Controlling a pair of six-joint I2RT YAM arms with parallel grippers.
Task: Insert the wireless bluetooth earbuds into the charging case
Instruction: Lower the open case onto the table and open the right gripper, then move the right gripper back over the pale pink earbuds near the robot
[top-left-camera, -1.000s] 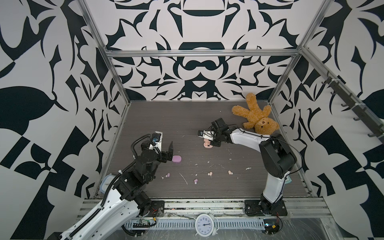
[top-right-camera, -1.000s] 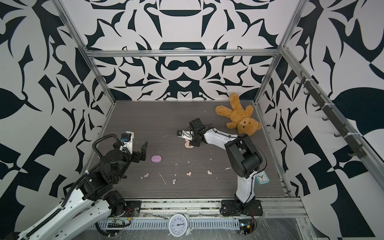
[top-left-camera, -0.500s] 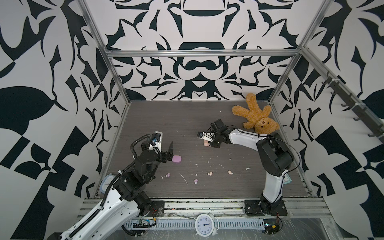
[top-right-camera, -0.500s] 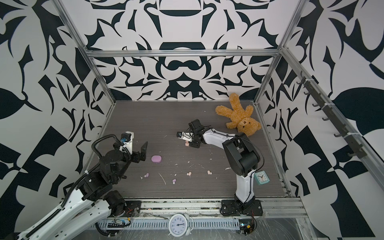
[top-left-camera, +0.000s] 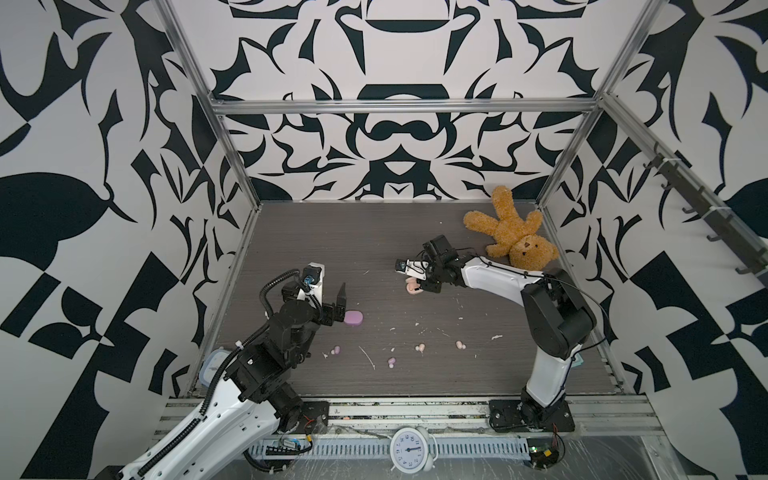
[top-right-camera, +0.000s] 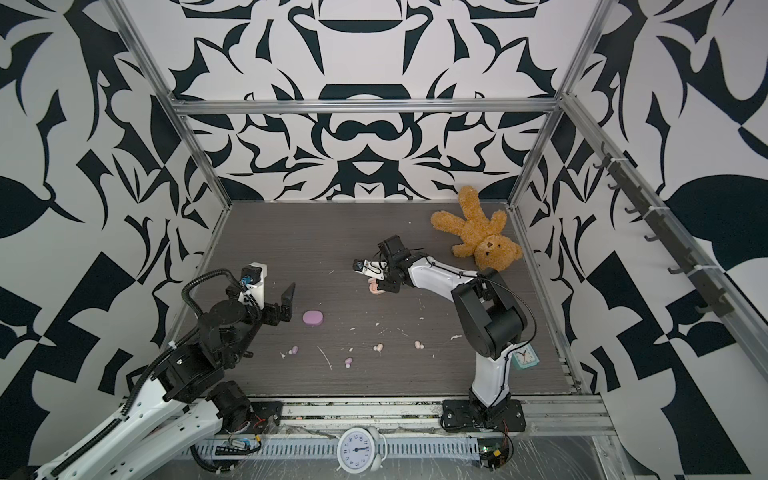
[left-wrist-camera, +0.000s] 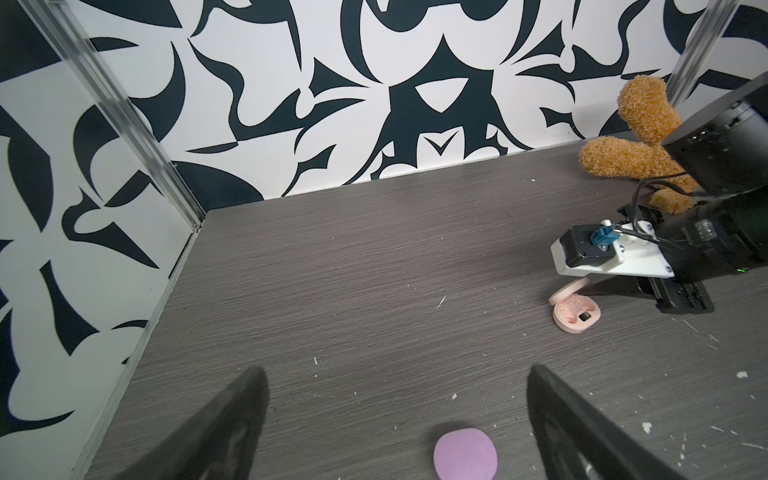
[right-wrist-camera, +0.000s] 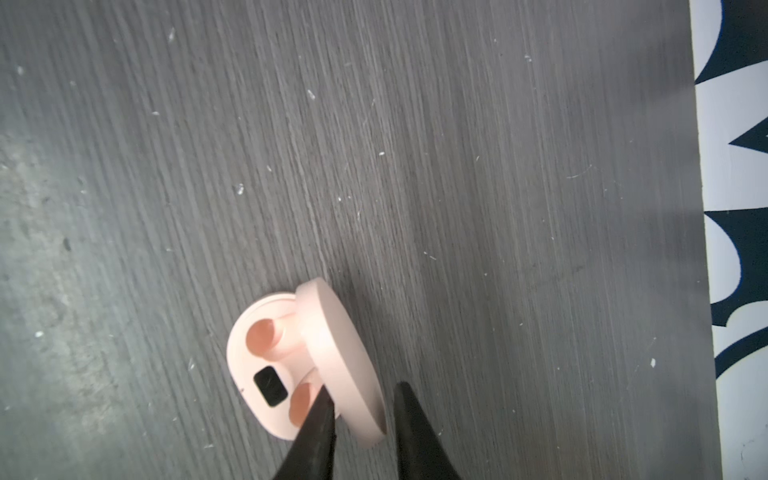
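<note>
R hand (right-wrist-camera: 362, 388) astride case lid (right-wrist-camera: 332, 332), L hand (left-wrist-camera: 397, 369) wide

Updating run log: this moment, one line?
left gripper: open, by lilac oval case; right gripper: open, astride pink case's lid; four tiny earbuds: loose

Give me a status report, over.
Left gripper open near purple case. Right gripper parted around pink case lid. Four earbuds loose on table. Only white scraps nearby.
</note>
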